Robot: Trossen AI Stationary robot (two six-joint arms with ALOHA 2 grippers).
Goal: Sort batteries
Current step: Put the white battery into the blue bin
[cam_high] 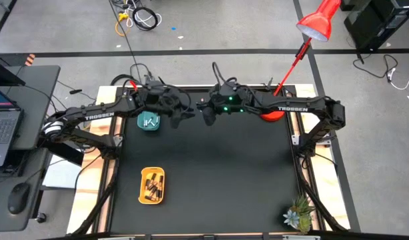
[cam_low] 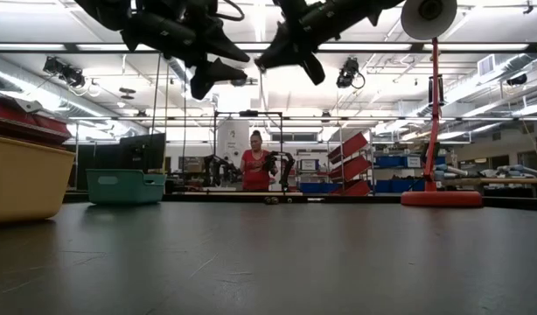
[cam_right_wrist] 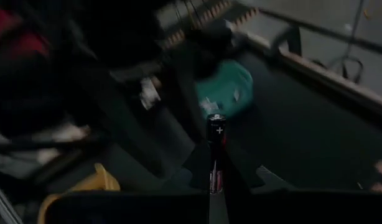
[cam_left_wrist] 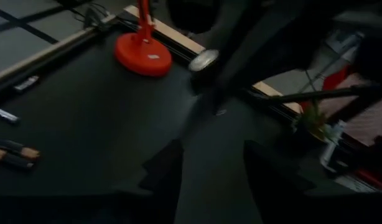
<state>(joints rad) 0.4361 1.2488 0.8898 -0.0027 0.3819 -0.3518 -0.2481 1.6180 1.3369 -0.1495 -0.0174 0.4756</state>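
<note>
My right gripper (cam_high: 208, 118) hangs high over the table's far middle, shut on a dark battery (cam_right_wrist: 216, 152) marked with a plus. My left gripper (cam_high: 186, 112) is close beside it on the left, raised. Its fingers (cam_left_wrist: 161, 171) are open with nothing between them. A teal tray (cam_high: 150, 121) holding whitish batteries rests on the table under the left arm. A yellow tray (cam_high: 152, 185) holding dark batteries lies nearer the front left. Loose batteries (cam_left_wrist: 13, 152) lie on the black mat. My right gripper pinches the battery's rear end (cam_right_wrist: 216, 182) between its two fingers. The battery runs along the fingers and sticks out ahead of them, its plus end (cam_right_wrist: 216, 119) free. It is lifted clear of the table, high above it.
A red lamp stands with its base (cam_high: 272, 115) at the table's far right, its pole slanting up. A small plant (cam_high: 298, 215) sits at the near right corner. A person (cam_low: 254, 168) stands in the room beyond the far edge. The mat's middle (cam_high: 218, 180) is bare.
</note>
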